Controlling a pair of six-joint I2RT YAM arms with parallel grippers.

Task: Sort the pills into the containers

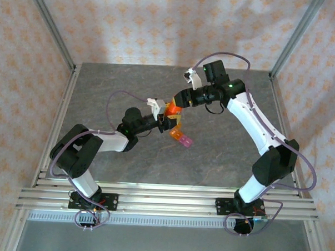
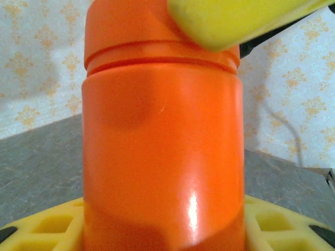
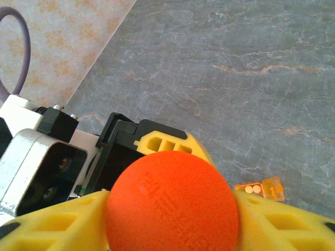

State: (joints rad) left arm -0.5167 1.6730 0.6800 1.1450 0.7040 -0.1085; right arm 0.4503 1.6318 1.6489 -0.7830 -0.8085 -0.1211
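Over the grey surface (image 1: 102,100), the left pincer (image 1: 168,120) clamps the orange bottle (image 2: 162,157) steady while the right pincer (image 1: 177,102) squeezes its cap (image 3: 172,204), probably to unscrew it. The containers (image 1: 181,138) wait just beside, with pills (image 3: 253,189) in the orange one.

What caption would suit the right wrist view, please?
Right gripper grips the orange bottle's cap; orange container with pills lies nearby.

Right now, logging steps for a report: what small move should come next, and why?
Probably twist the cap loose with the right claw: it grips the cap, still seated, while the left claw clamps the body of the orange bottle.
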